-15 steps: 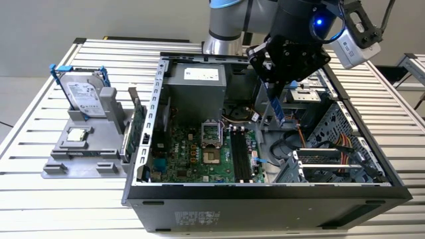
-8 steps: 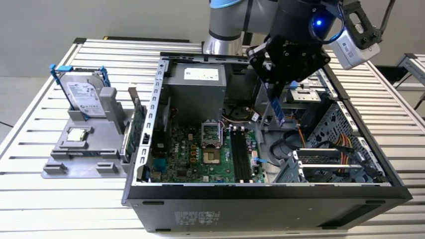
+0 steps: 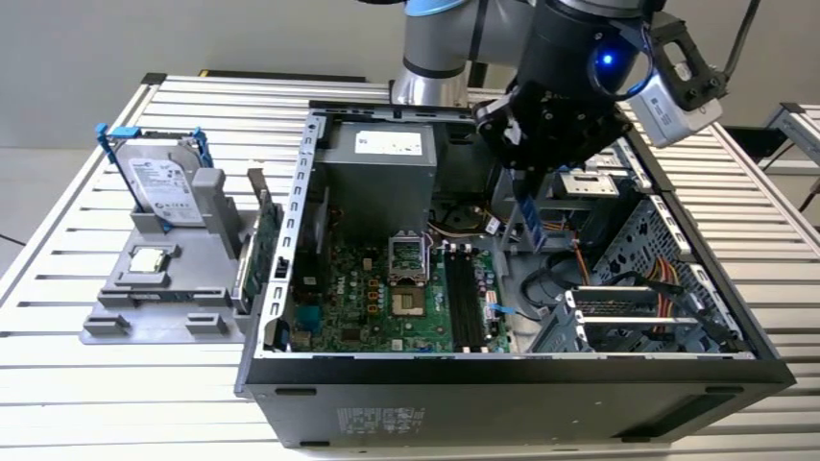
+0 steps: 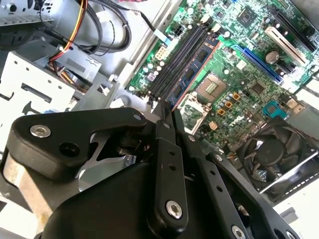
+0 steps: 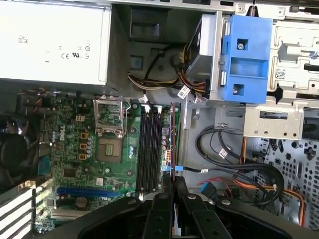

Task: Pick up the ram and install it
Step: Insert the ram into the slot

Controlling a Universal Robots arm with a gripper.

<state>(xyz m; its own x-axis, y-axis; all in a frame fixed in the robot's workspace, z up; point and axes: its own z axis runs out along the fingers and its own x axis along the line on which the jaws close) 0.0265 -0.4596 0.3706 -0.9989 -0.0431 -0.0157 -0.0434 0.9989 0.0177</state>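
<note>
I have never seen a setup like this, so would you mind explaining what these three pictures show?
A robot arm is working over an open computer case on a slatted metal table. The exterior view looks at the scene from off the arm. Both wrist views come from cameras riding on the arm, looking down past its fingers. The fingers are shut on the ram, a thin blue stick, holding it above the motherboard beside the black slots. On the table, at the exterior view's left, a grey holder carries a hard drive.
</note>
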